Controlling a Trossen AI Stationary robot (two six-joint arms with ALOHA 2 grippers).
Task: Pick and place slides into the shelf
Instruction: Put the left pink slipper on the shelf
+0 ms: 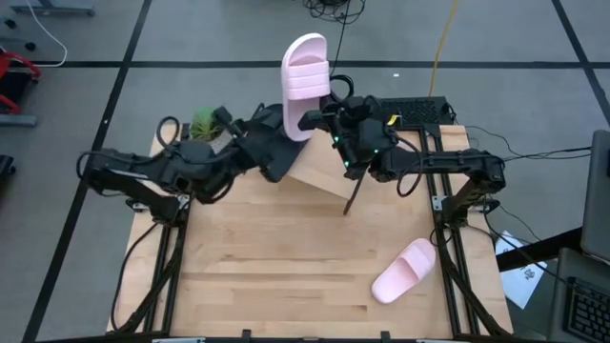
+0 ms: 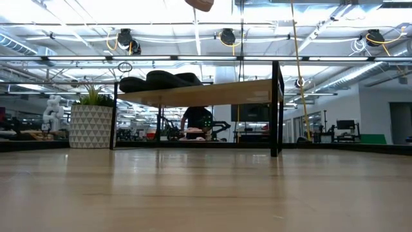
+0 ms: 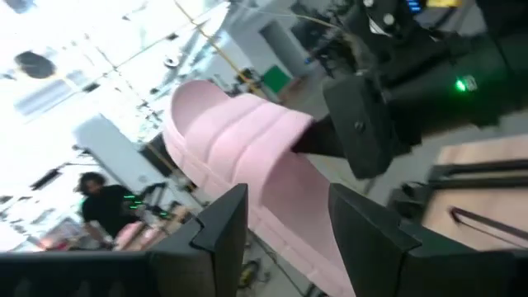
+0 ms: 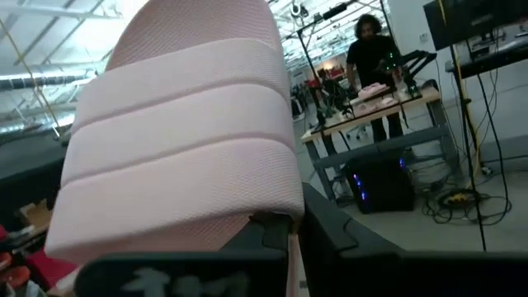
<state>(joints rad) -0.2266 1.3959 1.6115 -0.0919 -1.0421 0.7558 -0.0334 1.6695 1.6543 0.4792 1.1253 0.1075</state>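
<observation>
One pale pink slide (image 1: pixel 305 81) is held high above the shelf (image 1: pixel 324 176), toe up; only its lower tip (image 2: pixel 199 3) shows in the low view. My left gripper (image 1: pixel 284 138) is at its heel end and my right gripper (image 1: pixel 332 112) at its side by the strap, the left part open, the right shut on it. The black slides (image 2: pixel 161 80) lie on the shelf's (image 2: pixel 206 93) slanted board, toward its left end. The second pink slide (image 1: pixel 403 272) lies sole-down on the table near the right edge. My left gripper has the pink slide's sole near the heel (image 3: pixel 289 223) between its two open fingers (image 3: pixel 223 227), coming from the table's left. The slide is lifted clear and runs up and away past the fingers. My right gripper holds the slide at the strap's side edge (image 4: pixel 276 210), from the table's right. One finger (image 3: pixel 355 124) reaches toward the opening under the strap. The exact contact is hidden by the strap.
A potted plant (image 1: pixel 205 124) stands at the table's far left corner beside the shelf. A black keyboard (image 1: pixel 415 110) lies behind the shelf on the right. The wooden tabletop (image 1: pixel 286 267) spreads in front of the shelf. A person (image 4: pixel 367 49) stands at a bench beyond the table.
</observation>
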